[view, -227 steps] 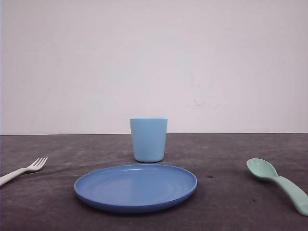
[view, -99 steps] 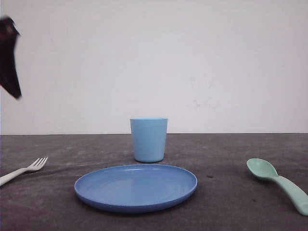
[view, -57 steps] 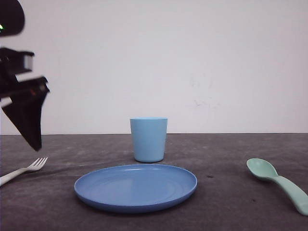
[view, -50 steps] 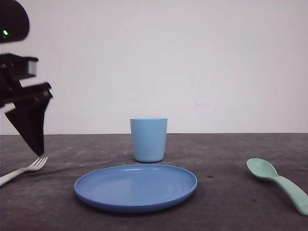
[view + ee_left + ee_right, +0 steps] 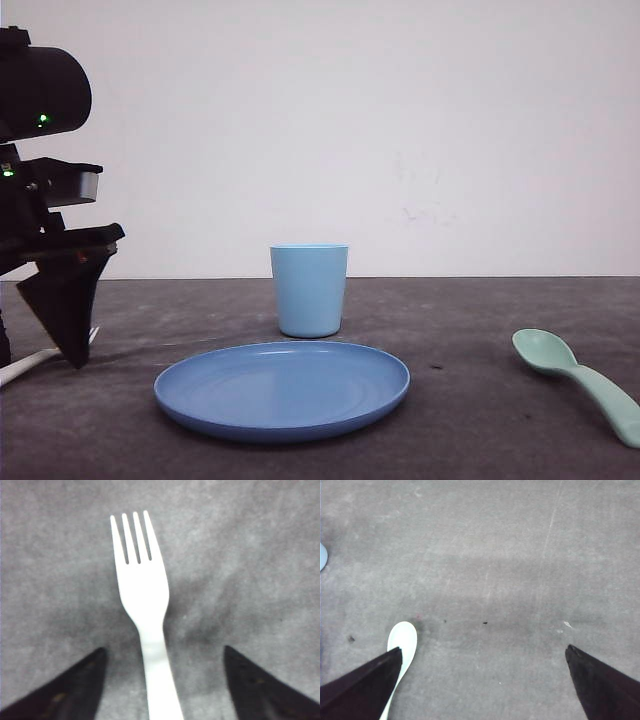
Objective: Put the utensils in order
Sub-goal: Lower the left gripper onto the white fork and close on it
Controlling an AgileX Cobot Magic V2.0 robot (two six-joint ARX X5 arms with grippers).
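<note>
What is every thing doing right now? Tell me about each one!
Fork: lying flat on the table, between the left gripper's open fingers, not gripped.
Spoon: lying on the table, bowl up, untouched.
Cup: upright behind the plate; inside not visible.
Plate: flat on the table, nothing on it.
Left gripper: open, low over the fork.
Right gripper: open, above the table, holding nothing.

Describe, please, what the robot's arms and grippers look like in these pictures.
The left gripper is black, with flat wedge-shaped fingers tapering to points. Above it sits a rounded black housing with small green lights. In its wrist view, the right gripper shows the same dark, pointed fingers.
</note>
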